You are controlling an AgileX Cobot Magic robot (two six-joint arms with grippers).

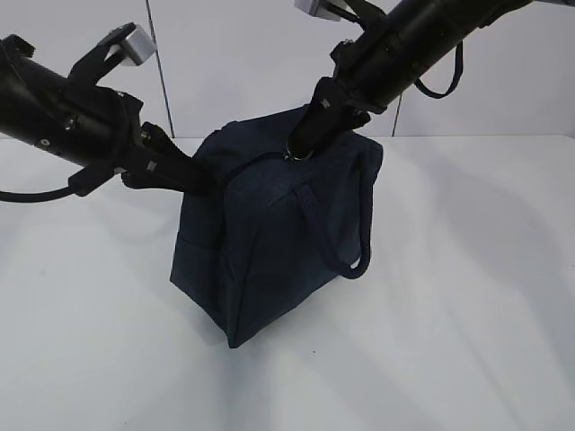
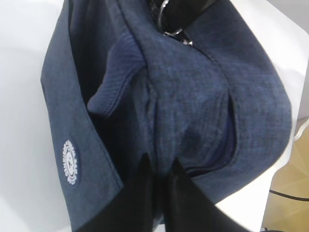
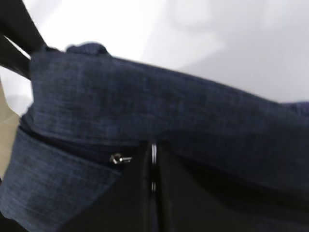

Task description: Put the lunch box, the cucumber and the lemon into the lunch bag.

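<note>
The bag [image 1: 269, 242] stands on the white table [image 1: 467, 341], zipped only part way; no lunch box, cucumber or lemon is seen outside it, so they are judged to be inside already or out of view. The left gripper [image 1: 193, 178] is closed on a fold of fabric at the bag's left top corner. The right gripper [image 1: 305, 144] is closed on the ring pull [image 1: 299, 157] at the top seam. The step in hand is judged to be working the zipper. For this to go well, the corner should be held firmly and kept taut against the pull. The ring should be drawn straight along the seam, not upward, so the bag is not lifted or tipped. The handle [image 1: 359, 224] should be kept clear of the track.
</note>
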